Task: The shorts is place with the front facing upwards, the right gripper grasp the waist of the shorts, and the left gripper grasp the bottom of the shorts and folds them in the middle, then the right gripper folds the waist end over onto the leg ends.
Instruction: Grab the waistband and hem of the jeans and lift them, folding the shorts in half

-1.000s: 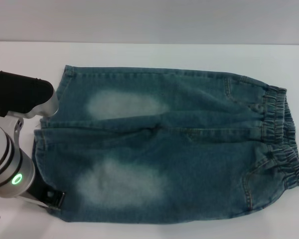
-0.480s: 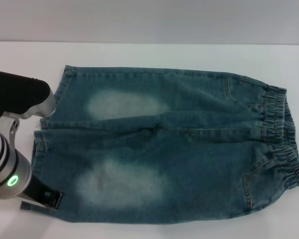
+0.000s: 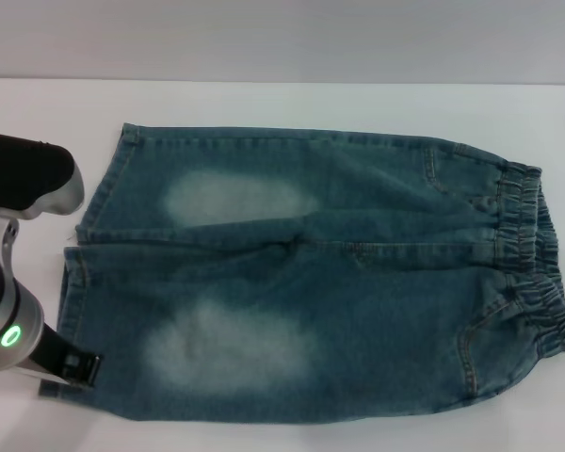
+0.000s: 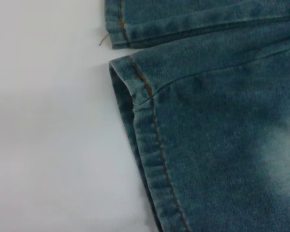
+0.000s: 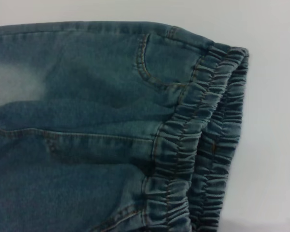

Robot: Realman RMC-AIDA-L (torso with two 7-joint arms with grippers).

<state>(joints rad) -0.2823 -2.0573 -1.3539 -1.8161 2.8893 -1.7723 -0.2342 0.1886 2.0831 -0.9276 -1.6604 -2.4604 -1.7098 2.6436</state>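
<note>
Blue denim shorts [image 3: 311,282] lie flat on the white table, front up. The elastic waist [image 3: 527,254] is at the right and the two leg ends [image 3: 80,254] are at the left. My left gripper [image 3: 71,372] is low at the near-left corner, over the hem of the nearer leg. The left wrist view shows that hem [image 4: 145,145] and the gap between the legs, with no fingers. The right wrist view looks down on the gathered waist [image 5: 203,145] and a front pocket [image 5: 154,67]. My right gripper does not show.
The left arm's black and silver links [image 3: 24,179] hang over the table at the far left. White table [image 3: 292,108] runs behind the shorts to a grey wall. A loose thread [image 4: 104,39] sticks out from the farther leg hem.
The left arm has drawn back to the left, and its gripper is still over the near leg's hem corner. That corner has moved out to the left; the rest of the shorts has not moved.
</note>
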